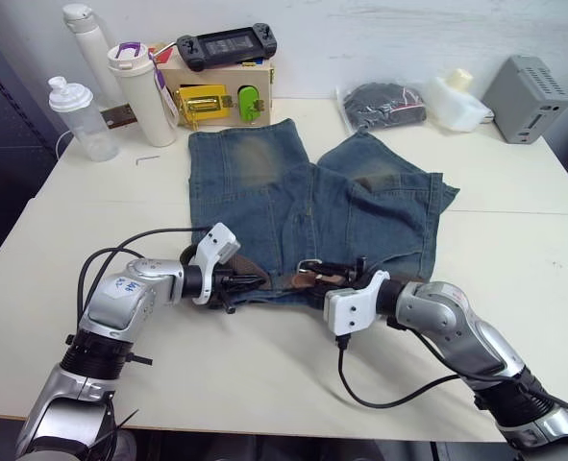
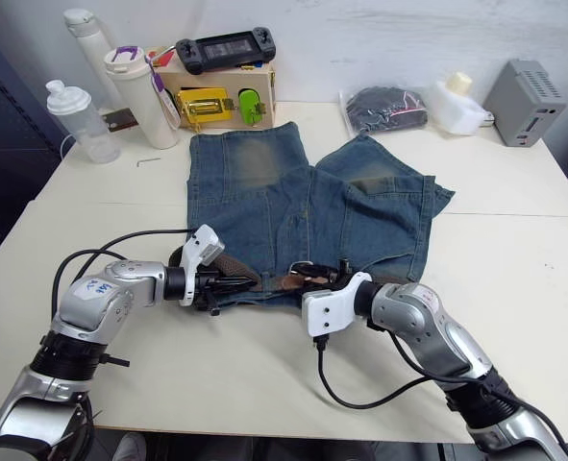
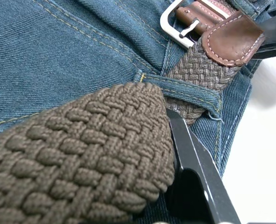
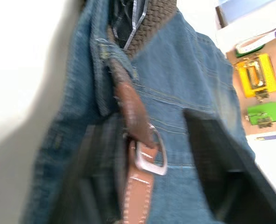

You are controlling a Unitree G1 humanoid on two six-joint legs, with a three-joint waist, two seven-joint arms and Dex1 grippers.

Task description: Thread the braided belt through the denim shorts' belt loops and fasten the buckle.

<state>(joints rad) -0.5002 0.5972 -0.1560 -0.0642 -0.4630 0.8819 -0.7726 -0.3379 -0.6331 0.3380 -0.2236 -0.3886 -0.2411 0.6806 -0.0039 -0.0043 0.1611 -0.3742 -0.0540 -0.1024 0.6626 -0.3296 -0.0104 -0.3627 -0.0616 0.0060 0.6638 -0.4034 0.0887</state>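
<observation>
White tabletop (image 1: pixel 514 250) carries the denim shorts (image 1: pixel 312 206), spread flat with the legs toward the far wall and the waistband along the near edge. Behind them stand bottles (image 1: pixel 77 117), a wooden latch box (image 1: pixel 221 96) with a game console (image 1: pixel 226 43) on top, and a bagged dark item (image 1: pixel 384 104). The braided belt (image 3: pixel 81 163) lies along the waistband, passing under one of the belt loops (image 3: pixel 184 91). The left gripper (image 1: pixel 250 281) is closed on the braided belt at the waistband's left end, one black finger (image 3: pixel 194 172) pressed against the weave. The right gripper (image 4: pixel 142 154) is parted, its fingers standing on either side of the buckle (image 4: pixel 152 156) and the brown leather end, not clamping them
</observation>
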